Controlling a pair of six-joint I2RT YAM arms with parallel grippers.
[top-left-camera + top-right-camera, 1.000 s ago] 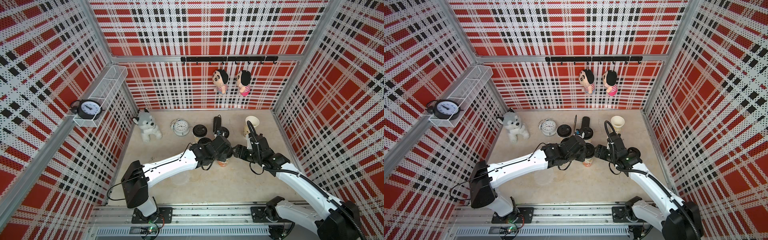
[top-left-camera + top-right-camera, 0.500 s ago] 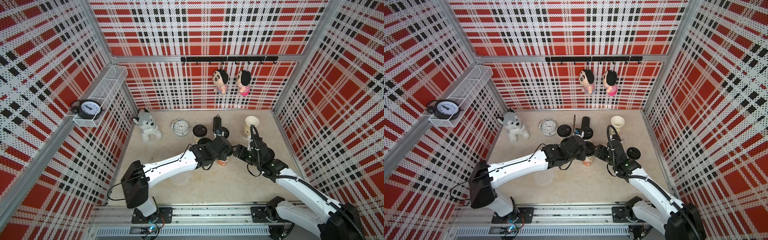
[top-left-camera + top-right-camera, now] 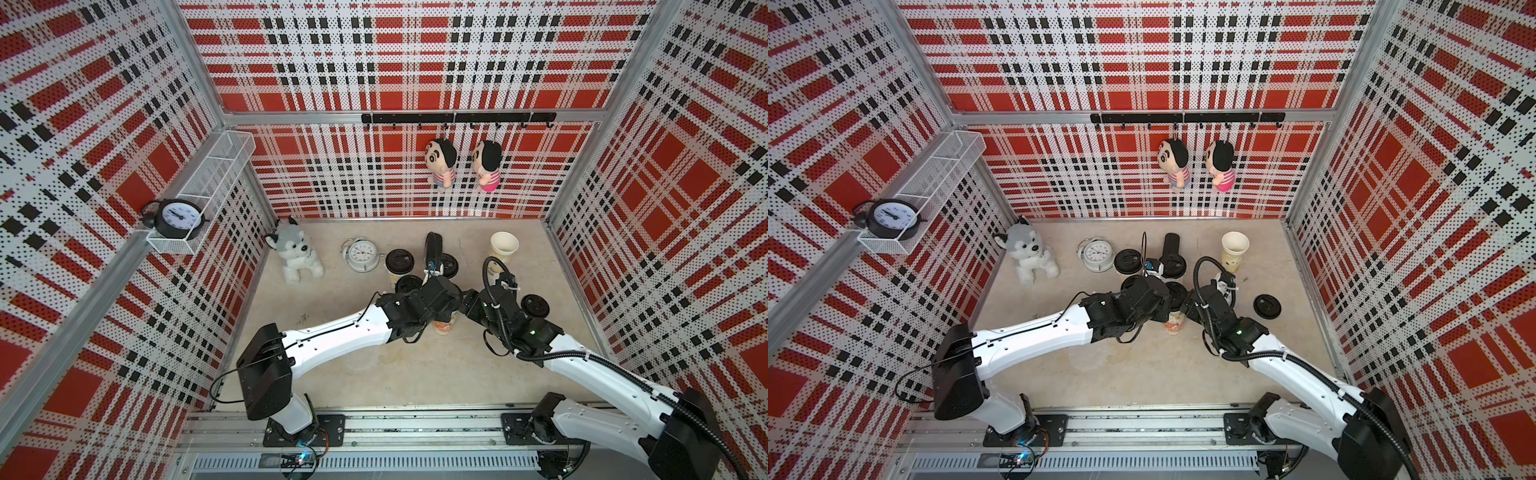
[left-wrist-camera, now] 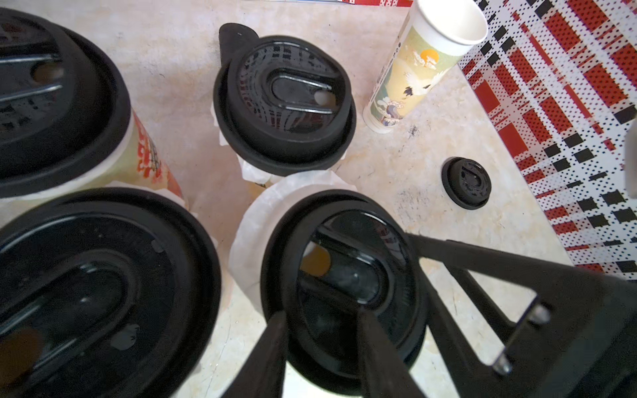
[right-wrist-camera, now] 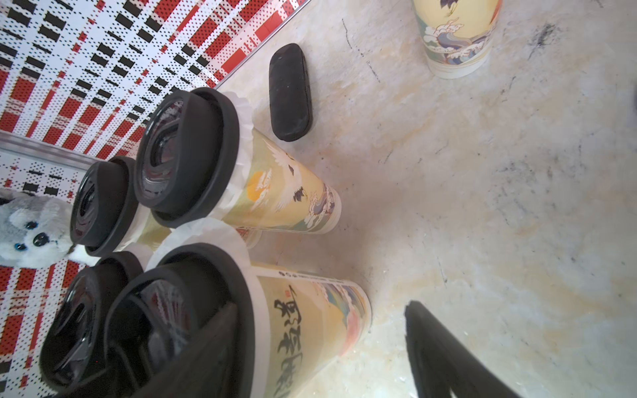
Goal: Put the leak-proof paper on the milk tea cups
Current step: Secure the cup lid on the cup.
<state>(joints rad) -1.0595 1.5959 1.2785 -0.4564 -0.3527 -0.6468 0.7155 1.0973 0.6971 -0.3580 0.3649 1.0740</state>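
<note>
Leak-proof paper (image 4: 253, 220) below left fingers (image 4: 270, 351)

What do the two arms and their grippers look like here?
Both are glossy white shells with black joints and wrists. The left arm carries a thin black cable, the right arm a ribbed black hose. The left gripper and right gripper have plain black tapering fingers.

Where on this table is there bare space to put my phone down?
The widest bare patch lies between the left arm, the right arm and the front rail. A smaller one sits between the husky plush and the left arm. It is crowded around the lidded cups mid-table, and a loose lid lies beside the right arm.
</note>
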